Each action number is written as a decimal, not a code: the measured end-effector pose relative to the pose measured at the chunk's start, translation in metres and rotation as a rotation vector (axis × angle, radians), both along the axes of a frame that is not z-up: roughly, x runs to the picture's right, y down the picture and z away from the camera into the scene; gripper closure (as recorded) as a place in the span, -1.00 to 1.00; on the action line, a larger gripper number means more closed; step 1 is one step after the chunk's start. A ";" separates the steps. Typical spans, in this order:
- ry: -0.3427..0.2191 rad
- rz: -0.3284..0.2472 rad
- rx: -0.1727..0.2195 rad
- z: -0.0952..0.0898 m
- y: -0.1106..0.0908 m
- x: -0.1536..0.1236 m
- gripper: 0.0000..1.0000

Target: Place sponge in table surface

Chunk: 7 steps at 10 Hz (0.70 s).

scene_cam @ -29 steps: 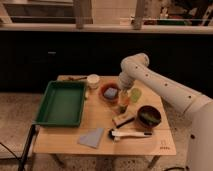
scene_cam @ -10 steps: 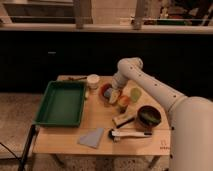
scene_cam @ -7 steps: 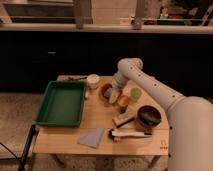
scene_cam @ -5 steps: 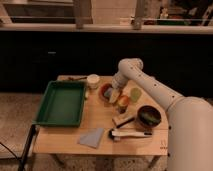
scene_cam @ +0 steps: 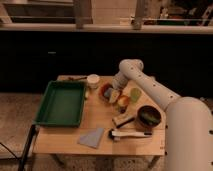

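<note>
The gripper (scene_cam: 112, 94) hangs from the white arm, low over the right rim of a red bowl (scene_cam: 104, 91) at the back middle of the light wooden table surface (scene_cam: 100, 120). A small pale block (scene_cam: 114, 96) shows at the gripper's tip, by the bowl's edge. It may be the sponge, but I cannot tell, nor whether the gripper holds it. A small dark mark (scene_cam: 161, 146) sits near the table's front right corner.
A green tray (scene_cam: 60, 102) fills the table's left side, with a white cup (scene_cam: 93, 80) by its back right corner. Right of the gripper are an orange object (scene_cam: 123, 102), a green cup (scene_cam: 136, 94) and a dark bowl (scene_cam: 149, 117). In front lie a tan block (scene_cam: 122, 120), a white-handled brush (scene_cam: 129, 134) and a grey-blue cloth (scene_cam: 91, 137).
Since the earliest frame the arm has swung down and left, bringing the gripper onto the red bowl. Over the last second it has barely moved.
</note>
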State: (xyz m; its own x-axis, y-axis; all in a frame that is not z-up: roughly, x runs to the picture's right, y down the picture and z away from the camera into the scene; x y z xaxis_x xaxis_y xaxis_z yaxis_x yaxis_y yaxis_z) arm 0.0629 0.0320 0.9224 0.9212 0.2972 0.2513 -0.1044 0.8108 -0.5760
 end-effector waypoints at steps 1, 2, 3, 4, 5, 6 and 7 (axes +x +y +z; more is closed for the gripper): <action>0.001 0.005 -0.004 0.001 0.000 0.001 -0.60; 0.003 0.008 -0.009 0.003 0.002 0.002 -0.60; 0.004 0.012 -0.012 0.005 0.002 0.002 -0.60; 0.005 0.018 -0.016 0.008 0.004 0.002 -0.60; 0.007 0.024 -0.020 0.010 0.004 0.003 -0.60; 0.010 0.030 -0.026 0.012 0.006 0.006 -0.60; 0.011 0.034 -0.030 0.013 0.006 0.007 -0.60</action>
State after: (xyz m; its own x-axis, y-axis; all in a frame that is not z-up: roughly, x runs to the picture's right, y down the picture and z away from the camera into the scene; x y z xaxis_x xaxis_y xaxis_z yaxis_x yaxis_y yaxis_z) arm 0.0701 0.0385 0.9358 0.9133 0.3352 0.2314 -0.1380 0.7892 -0.5985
